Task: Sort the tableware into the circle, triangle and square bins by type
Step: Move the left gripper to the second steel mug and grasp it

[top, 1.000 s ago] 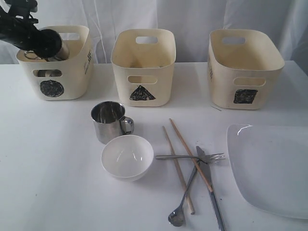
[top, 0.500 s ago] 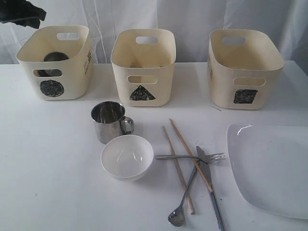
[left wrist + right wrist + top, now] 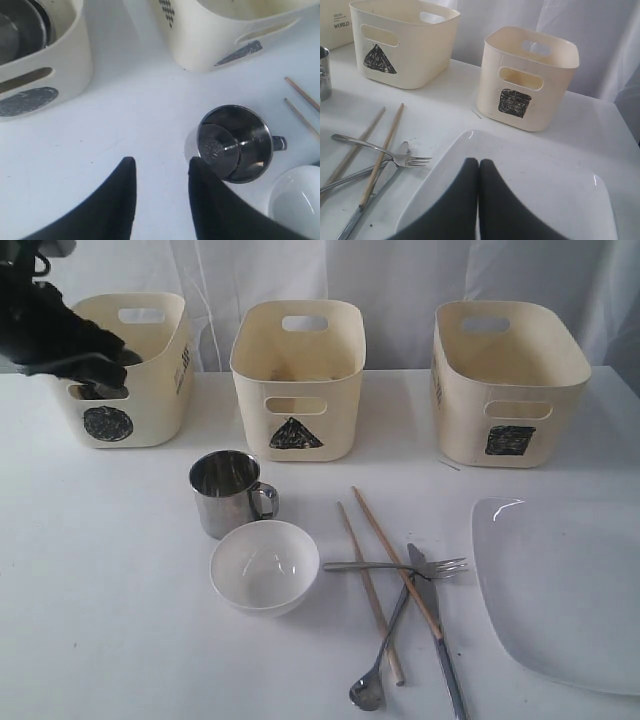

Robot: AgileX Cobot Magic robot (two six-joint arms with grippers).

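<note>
The fingers [image 3: 462,200], pressed together, hang over the white plate [image 3: 545,185].

The white table [image 3: 100,620] carries three cream bins in a row at the back: the circle bin [image 3: 150,410], triangle bin [image 3: 297,390] and square bin [image 3: 510,390]. In front stand a steel mug [image 3: 225,495] and, just beside it, a white bowl [image 3: 265,567]. Two chopsticks [image 3: 369,590], a fork [image 3: 400,566], knife [image 3: 440,650] and spoon [image 3: 380,665] lie crossed together, with a large white plate [image 3: 560,590] beside them.
</note>
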